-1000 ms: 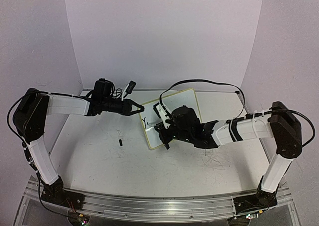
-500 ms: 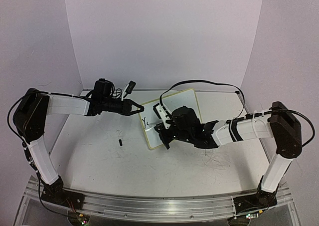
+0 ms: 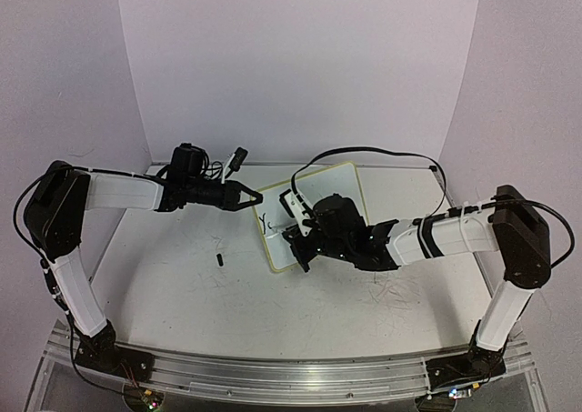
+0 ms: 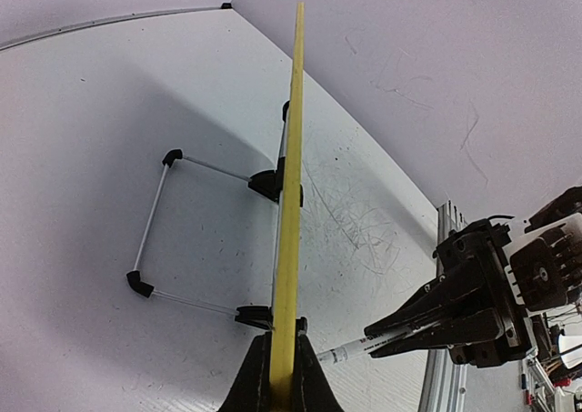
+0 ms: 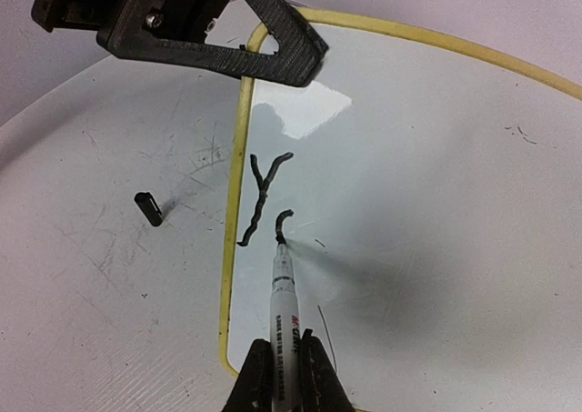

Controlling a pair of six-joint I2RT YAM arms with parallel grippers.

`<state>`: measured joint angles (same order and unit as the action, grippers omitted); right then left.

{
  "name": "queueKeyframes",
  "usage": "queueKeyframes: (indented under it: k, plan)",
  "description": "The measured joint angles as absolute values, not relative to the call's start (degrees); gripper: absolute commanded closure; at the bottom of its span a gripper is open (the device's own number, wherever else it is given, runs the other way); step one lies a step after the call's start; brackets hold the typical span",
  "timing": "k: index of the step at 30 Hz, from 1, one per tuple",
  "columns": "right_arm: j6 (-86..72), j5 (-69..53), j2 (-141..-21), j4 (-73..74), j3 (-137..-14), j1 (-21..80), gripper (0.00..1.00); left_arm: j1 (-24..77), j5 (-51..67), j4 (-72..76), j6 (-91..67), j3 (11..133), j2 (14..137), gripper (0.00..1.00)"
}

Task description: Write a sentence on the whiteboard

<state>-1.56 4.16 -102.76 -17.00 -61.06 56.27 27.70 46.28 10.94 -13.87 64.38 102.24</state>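
nothing visibly differs from a second ago: both arms stay where they were. the left claw [image 4: 284, 344] is clamped tight on the yellow rim of the whiteboard [image 4: 293, 157], which stands tilted on its black feet straight ahead of those fingers. the right claw [image 5: 286, 350] is closed around a marker [image 5: 285, 303] whose tip touches the board just ahead of it. the sentence [image 5: 262, 194] so far is a "y" and a small hook, right at the tip. a small black piece [image 5: 148, 208] lies on the table [image 3: 182, 294] off to the right claw's left.
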Motion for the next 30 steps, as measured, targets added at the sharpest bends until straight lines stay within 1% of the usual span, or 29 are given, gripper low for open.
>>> queueKeyframes:
  k: [30]
  plan:
    - [-2.9, 5.3, -101.8, -18.1, -59.9, 55.4, 1.0, 27.6, 46.3, 11.0, -13.7, 64.4, 102.2, 1.0]
